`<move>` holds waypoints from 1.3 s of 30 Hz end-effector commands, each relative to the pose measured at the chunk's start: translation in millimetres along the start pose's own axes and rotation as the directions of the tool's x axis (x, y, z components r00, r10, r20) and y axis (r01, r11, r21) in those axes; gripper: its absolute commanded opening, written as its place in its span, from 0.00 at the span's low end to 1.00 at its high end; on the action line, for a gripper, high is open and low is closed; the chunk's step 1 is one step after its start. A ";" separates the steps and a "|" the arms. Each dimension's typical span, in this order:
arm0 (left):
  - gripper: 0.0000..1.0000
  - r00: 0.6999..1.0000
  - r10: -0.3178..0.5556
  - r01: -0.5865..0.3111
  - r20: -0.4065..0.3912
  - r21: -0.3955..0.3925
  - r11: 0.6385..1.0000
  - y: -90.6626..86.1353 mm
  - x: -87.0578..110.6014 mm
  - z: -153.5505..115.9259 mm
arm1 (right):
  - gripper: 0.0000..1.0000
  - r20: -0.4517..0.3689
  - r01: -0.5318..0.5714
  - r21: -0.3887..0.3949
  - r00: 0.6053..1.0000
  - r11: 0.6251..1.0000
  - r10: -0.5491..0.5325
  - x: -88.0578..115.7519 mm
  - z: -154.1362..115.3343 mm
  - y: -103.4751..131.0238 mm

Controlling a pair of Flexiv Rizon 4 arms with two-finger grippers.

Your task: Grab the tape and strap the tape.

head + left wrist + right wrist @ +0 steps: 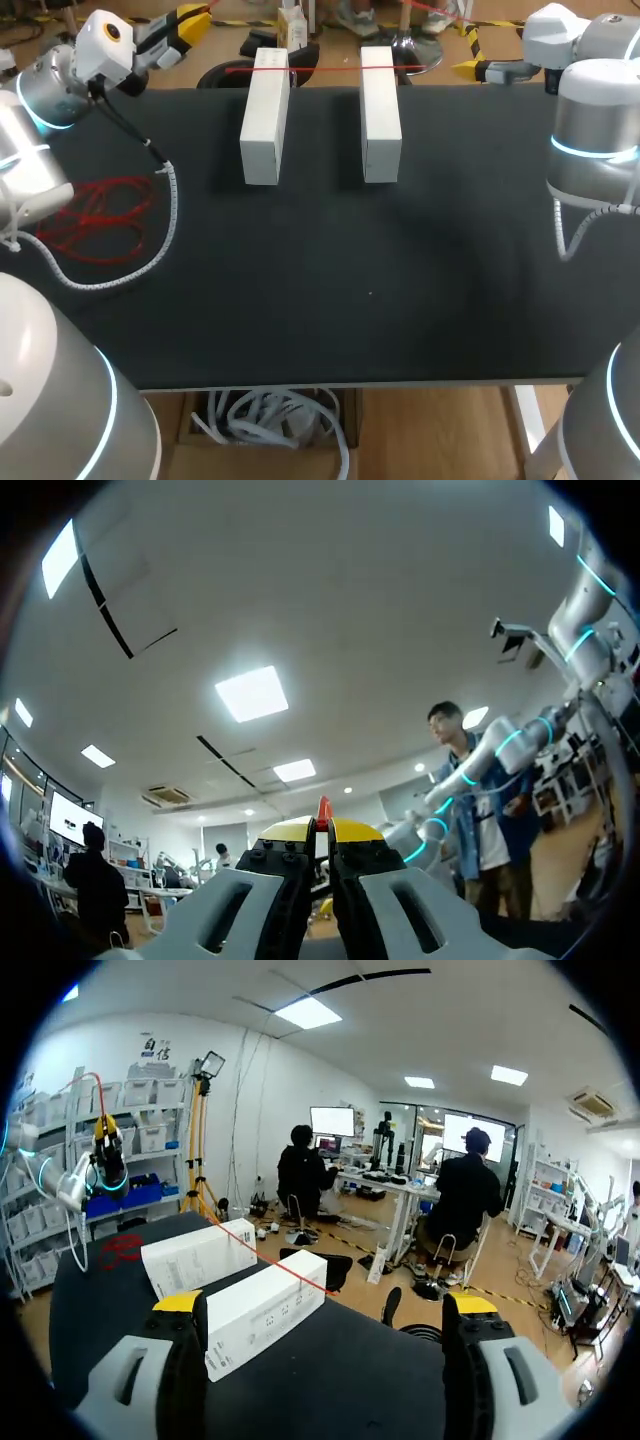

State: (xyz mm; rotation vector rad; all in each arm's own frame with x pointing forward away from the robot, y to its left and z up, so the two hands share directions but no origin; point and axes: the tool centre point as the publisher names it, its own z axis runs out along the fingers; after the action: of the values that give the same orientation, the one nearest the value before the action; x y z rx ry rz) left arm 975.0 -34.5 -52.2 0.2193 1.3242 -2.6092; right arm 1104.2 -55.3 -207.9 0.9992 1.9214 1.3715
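Left gripper (195, 18) sits beyond the table's far edge, up and left of the left box (265, 115). In its wrist view the fingers are pinched nearly together, with a red stub of tape (323, 810) sticking up between them, so it's clamped on the tape. A taut red strand (320, 68) runs across the far end of the left box and on over the far end of the right box (381, 112), which lies parallel just to the right. I can't tell whether the strand rests on the box tops or hangs just above them. The rest of the tape is a loose red heap (100, 215) on the black table (350, 300), well left of the left box, with a white coiled cable (165, 225) curving round it. Right gripper (468, 68) is off the far edge too, well right of the left box and past the right box. Its fingers are spread wide with nothing in them (325, 1305). From its wrist view the strand (270, 1257) crosses both boxes ahead of the fingers.
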 end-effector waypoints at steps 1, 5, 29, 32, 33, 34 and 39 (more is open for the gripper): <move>0.00 1.000 0.001 -0.001 -0.003 0.003 1.000 1.2 -0.6 -1.0 | 1.00 0.139 -0.189 -0.095 0.970 0.977 0.201 17.6 -31.8 -10.1; 0.00 1.000 0.001 -0.001 -0.003 0.003 1.000 1.2 -0.6 -1.0 | 1.00 0.180 -0.353 -0.140 0.909 0.925 0.375 36.3 -49.5 -15.9; 0.00 1.000 0.001 -0.001 -0.003 0.003 1.000 1.2 -0.6 -1.0 | 1.00 -0.042 -0.928 -0.351 0.146 0.122 0.988 140.9 -87.6 -0.1; 0.00 1.000 0.001 -0.001 -0.003 0.003 1.000 1.2 -0.6 -1.0 | 1.00 -0.040 -0.921 -0.370 0.146 0.121 0.988 154.5 -93.2 0.0; 0.00 1.000 0.001 -0.001 -0.003 0.003 1.000 1.2 -0.6 -1.0 | 1.00 -0.048 -0.917 -0.378 0.160 0.130 0.986 159.1 -94.9 0.0; 0.00 1.000 0.001 -0.001 -0.003 0.003 1.000 1.2 -0.6 -1.0 | 1.00 -0.041 -0.908 -0.393 0.171 0.141 0.984 163.9 -96.5 -0.3; 0.00 1.000 0.001 -0.001 -0.003 0.003 1.000 1.2 -0.6 -1.0 | 1.00 -0.047 -0.876 -0.446 0.229 0.185 0.972 182.3 -96.6 -4.4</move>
State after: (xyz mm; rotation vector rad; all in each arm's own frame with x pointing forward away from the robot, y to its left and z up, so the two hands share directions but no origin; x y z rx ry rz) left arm 975.1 -34.5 -52.3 0.2183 1.3240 -2.6093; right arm 931.5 35.7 -181.4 2.2458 0.8539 1.9233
